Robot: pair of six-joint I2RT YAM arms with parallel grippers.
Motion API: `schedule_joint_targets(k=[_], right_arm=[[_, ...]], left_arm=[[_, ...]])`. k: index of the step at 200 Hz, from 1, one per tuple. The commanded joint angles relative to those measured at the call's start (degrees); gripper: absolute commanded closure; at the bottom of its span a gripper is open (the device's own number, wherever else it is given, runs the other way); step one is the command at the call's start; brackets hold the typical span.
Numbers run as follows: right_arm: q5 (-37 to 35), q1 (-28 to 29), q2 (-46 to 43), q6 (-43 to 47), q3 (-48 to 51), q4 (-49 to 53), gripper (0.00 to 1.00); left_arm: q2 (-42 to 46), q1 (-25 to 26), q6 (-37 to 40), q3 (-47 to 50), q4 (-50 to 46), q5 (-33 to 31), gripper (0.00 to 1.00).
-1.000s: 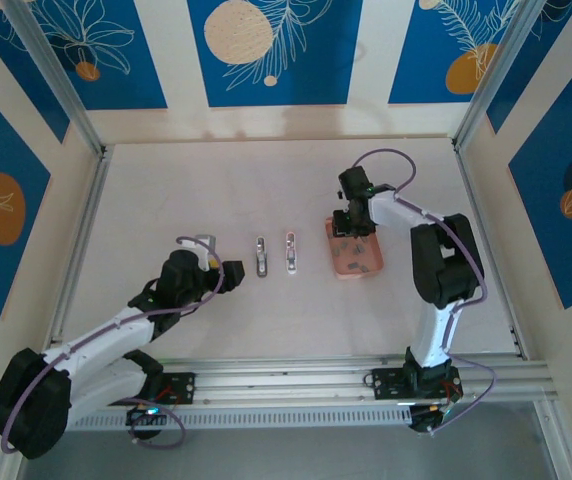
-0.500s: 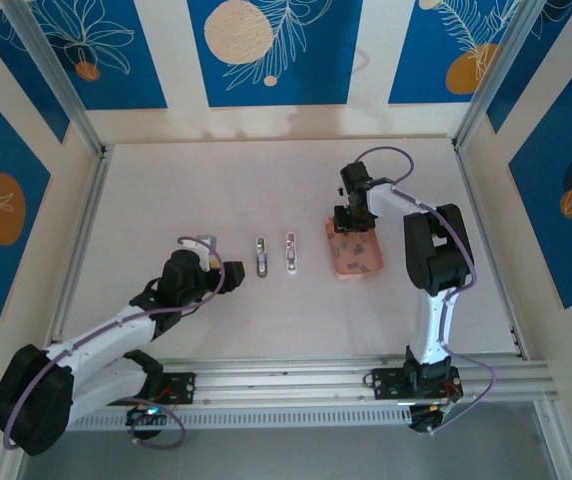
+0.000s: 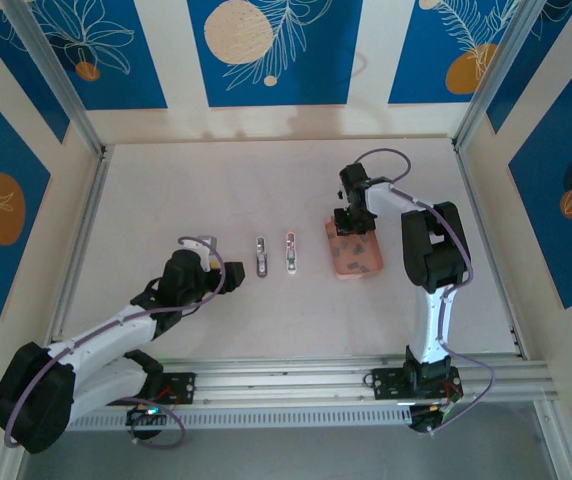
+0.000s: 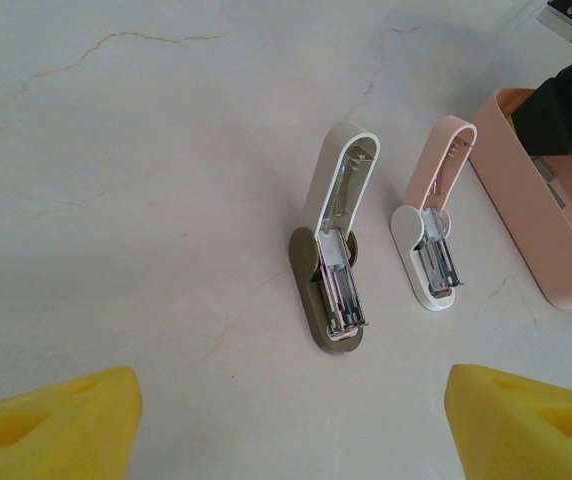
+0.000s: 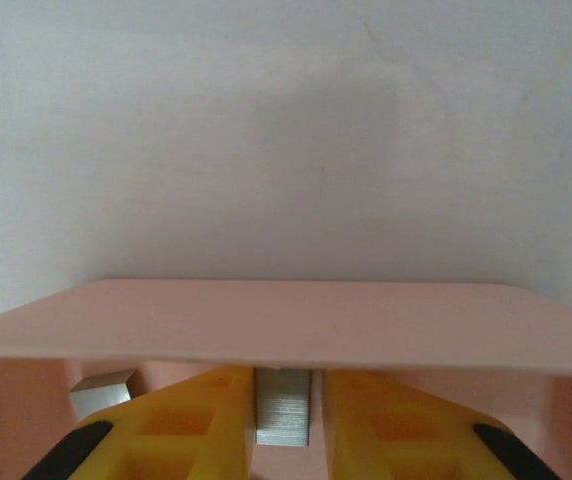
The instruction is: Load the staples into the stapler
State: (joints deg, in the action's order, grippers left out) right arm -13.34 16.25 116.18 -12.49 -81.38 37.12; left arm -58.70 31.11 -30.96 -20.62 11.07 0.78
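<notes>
Reaching down into the far end of the tray [image 3: 359, 266], the right gripper [image 5: 286, 385] has its yellow fingers [image 5: 211, 412] set narrowly on either side of an upright strip of staples [image 5: 282, 418]. The strip sits right between the fingertips, but whether they actually pinch it cannot be told. A second staple block [image 5: 101, 393] lies just to this gripper's left, against the tray wall [image 5: 286, 325]. The left gripper [image 4: 286, 425] hovers low over the table [image 4: 146, 180] with its fingers spread wide and nothing in them. Ahead of it lie two opened staplers, the olive stapler [image 4: 334, 270] nearly straight in front and the pink stapler [image 4: 431, 235] further to its right, just beside the tray.
</notes>
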Motion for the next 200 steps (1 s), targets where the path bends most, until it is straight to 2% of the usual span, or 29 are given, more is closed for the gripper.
schedule_joint_targets(k=[1, 54, 94, 130, 153, 168, 200], right_arm=[[0.7, 0.1, 0.6, 0.7, -0.1, 1.2, 0.78], [1.1, 0.7, -8.4, -1.2, 6.1, -4.1, 0.81], [-0.5, 4.8, -18.8, -4.0, 13.7, -6.4, 0.81], [-3.1, 13.0, -27.7, -7.8, 19.7, -4.0, 0.81], [-1.8, 19.9, -32.3, -12.3, 23.3, -2.2, 0.81], [-3.1, 23.6, -33.2, -15.6, 24.6, 0.4, 0.81], [1.6, 29.0, -32.0, -21.0, 28.1, -1.0, 0.81]], left_arm=[[-0.1, -0.7, 0.7, -0.5, 0.1, -0.8, 0.21], [1.4, -0.8, 0.6, -0.4, -0.9, -1.0, 0.2], [2.2, -0.9, 0.2, 0.0, -0.5, -0.8, 0.21], [2.2, -0.9, -0.4, 0.1, -1.0, -0.7, 0.21], [2.8, -0.9, -0.9, 0.9, -0.3, -0.8, 0.21], [3.3, -0.9, -0.8, 1.0, -0.8, -1.1, 0.21], [3.9, -0.9, -0.7, 1.6, -0.9, -1.8, 0.21]])
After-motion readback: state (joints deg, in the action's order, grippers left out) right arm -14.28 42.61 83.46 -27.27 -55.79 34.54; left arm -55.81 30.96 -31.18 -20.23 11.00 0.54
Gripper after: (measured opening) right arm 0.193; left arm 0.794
